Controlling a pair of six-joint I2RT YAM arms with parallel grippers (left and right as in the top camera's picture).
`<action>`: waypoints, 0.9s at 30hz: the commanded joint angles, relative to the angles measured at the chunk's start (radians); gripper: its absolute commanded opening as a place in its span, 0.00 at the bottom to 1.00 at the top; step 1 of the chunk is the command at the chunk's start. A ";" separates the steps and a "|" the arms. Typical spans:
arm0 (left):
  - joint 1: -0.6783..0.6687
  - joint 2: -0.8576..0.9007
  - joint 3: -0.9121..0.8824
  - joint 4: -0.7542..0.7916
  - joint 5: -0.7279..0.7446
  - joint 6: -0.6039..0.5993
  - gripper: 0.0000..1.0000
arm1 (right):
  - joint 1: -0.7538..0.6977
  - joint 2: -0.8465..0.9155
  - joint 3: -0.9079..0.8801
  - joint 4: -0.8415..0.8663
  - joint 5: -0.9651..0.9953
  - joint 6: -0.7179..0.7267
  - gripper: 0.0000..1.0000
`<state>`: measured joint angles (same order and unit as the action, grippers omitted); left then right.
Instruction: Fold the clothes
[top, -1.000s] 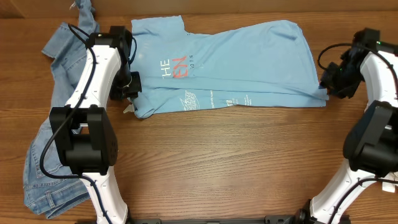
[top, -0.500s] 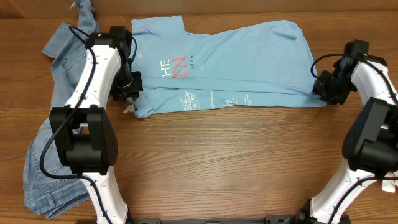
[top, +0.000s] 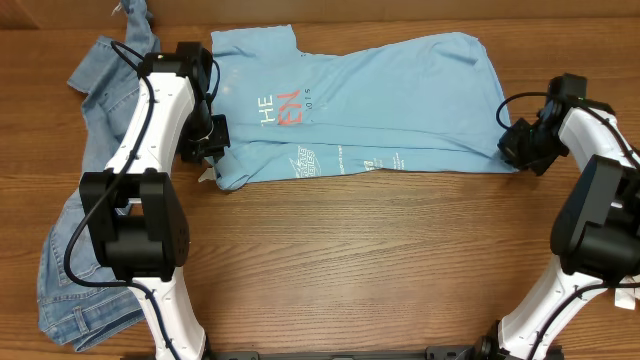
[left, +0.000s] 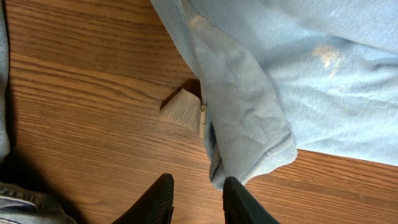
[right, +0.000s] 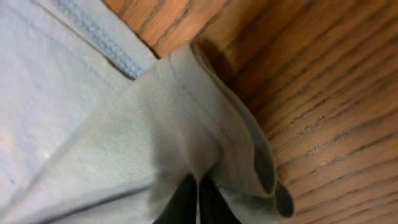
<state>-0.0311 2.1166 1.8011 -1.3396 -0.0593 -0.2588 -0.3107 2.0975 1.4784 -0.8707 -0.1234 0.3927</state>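
The clothes, a light sky-blue T-shirt (top: 400, 95) with white and orange-red lettering, lie folded lengthwise across the back of the table. My left gripper (top: 207, 150) hovers at its left lower corner. In the left wrist view it (left: 198, 180) is open, with bare wood between the fingers and the shirt's sleeve hem (left: 255, 155) just beyond the right fingertip. My right gripper (top: 510, 148) is at the shirt's right lower corner. In the right wrist view it (right: 199, 183) is shut on a bunched fold of the shirt's hem (right: 205, 112).
Denim jeans (top: 100, 90) lie crumpled along the left side, under and behind the left arm. A small beige label (left: 183, 109) sticks out from under the shirt's left edge. The wooden table (top: 350, 260) stretches in front of the shirt.
My right gripper moved left onto the shirt's right lower corner and closed on the hem. The left arm and the shirt have stayed in place.
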 joint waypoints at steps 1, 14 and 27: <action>0.005 0.004 -0.002 -0.005 0.012 0.005 0.29 | 0.004 -0.006 0.007 0.010 -0.001 0.005 0.04; 0.005 0.004 -0.002 -0.010 0.012 0.004 0.28 | 0.101 -0.057 0.127 0.217 -0.011 -0.048 0.16; 0.004 0.004 -0.002 0.044 0.065 0.020 0.29 | 0.084 -0.014 0.125 0.038 0.077 -0.185 0.47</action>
<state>-0.0307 2.1166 1.8011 -1.3296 -0.0387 -0.2588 -0.2276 2.0789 1.5845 -0.8288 -0.0517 0.2562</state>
